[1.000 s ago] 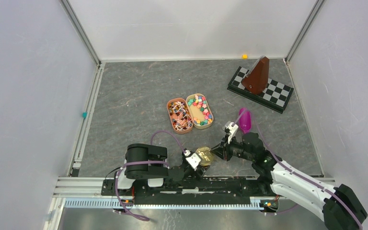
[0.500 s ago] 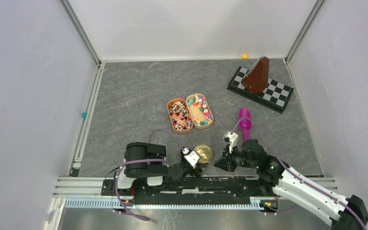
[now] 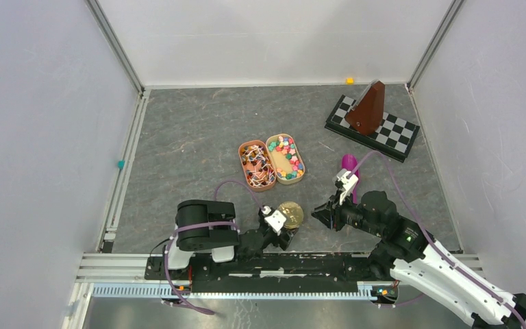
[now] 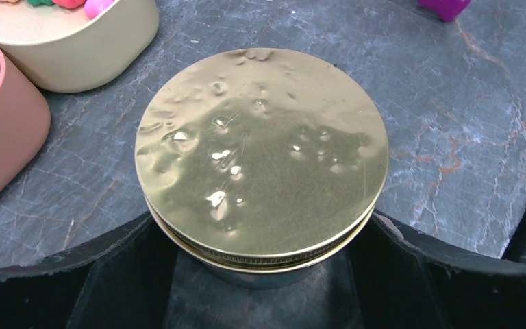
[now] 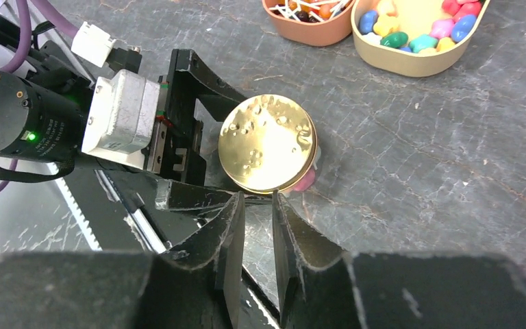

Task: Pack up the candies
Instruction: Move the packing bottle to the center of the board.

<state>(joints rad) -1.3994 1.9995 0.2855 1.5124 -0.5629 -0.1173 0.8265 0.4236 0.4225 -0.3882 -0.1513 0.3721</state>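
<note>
Pulling back is the main change. A second ago the right gripper (image 3: 323, 214) sat against the gold lid (image 3: 291, 214); now it stands clear at the lid's 3 o'clock. The jar (image 4: 260, 271) and the left gripper (image 3: 282, 225) holding it have edged slightly up the table.

From the top view, the left gripper holds the jar close to the arm bases, probably to steady it while the other arm works the lid. The candies (image 3: 285, 152) lie in the beige tray (image 3: 292, 166) at the jar's 12 o'clock. The orange-brown tray (image 3: 242, 156) touches the beige one at its 9 o'clock. A purple scoop (image 3: 348, 162) lies at the jar's 2 o'clock, now partly hidden behind the right wrist where earlier it showed whole.

In the left wrist view, the dented lid fills the middle and is on the jar. The black fingers (image 4: 109, 288) press the jar's body from 8 and 4 o'clock, closed firmly on it.

In the right wrist view, the right fingers (image 5: 229, 233) are drawn almost together, with a thin slit between them and nothing in it. They point at the lid's near rim without touching it. A bit of pink shows under the lid at 5 o'clock; what it is cannot be told.

The lid probably has to come off before any candy goes in.
</note>
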